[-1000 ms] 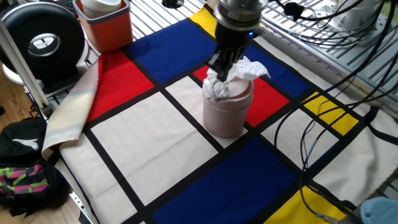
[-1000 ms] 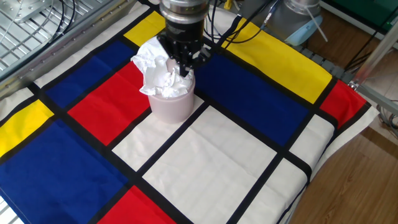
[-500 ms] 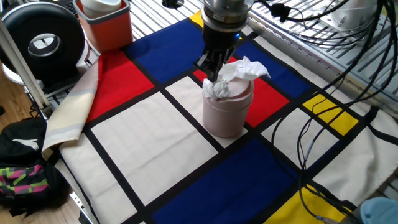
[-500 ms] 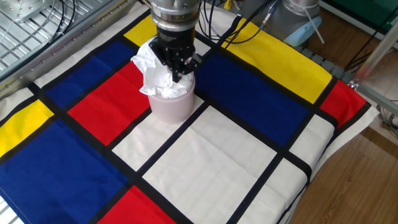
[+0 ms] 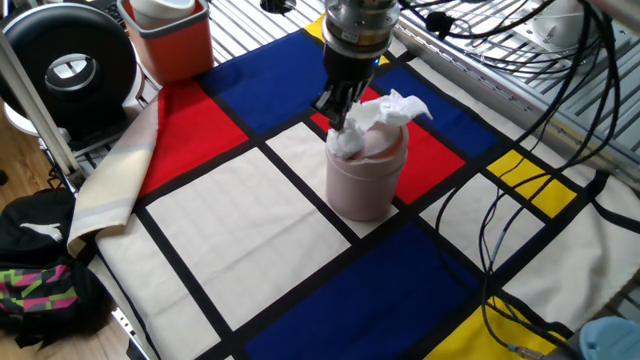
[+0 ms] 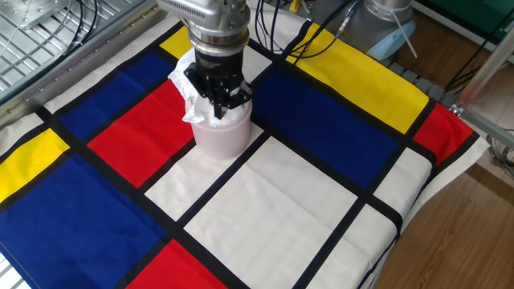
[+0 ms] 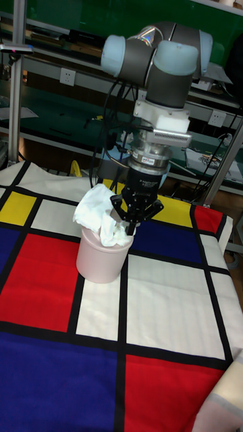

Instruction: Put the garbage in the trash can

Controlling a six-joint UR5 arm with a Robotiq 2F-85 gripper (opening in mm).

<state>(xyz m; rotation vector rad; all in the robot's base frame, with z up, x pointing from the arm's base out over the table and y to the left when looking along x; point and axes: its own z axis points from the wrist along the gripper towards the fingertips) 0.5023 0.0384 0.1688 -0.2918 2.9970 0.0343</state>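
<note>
The trash can is a pale pink cylinder standing upright on the checked cloth, also seen in the other fixed view and in the tall view. The garbage, a crumpled white tissue wad, is stuffed into its open top and bulges over the rim. My gripper points straight down at the can's rim edge, jaws closed to a point. Its tips press into the tissue, and nothing shows between them.
A red-orange square bin with a white insert stands at the cloth's far corner. Cables trail across the cloth on the right. A black round device and a bag lie beyond the table edge.
My gripper has shifted sideways from over the can's middle to its rim edge, moving lower into the tissue. The tissue has been pushed a little lower on that side.
</note>
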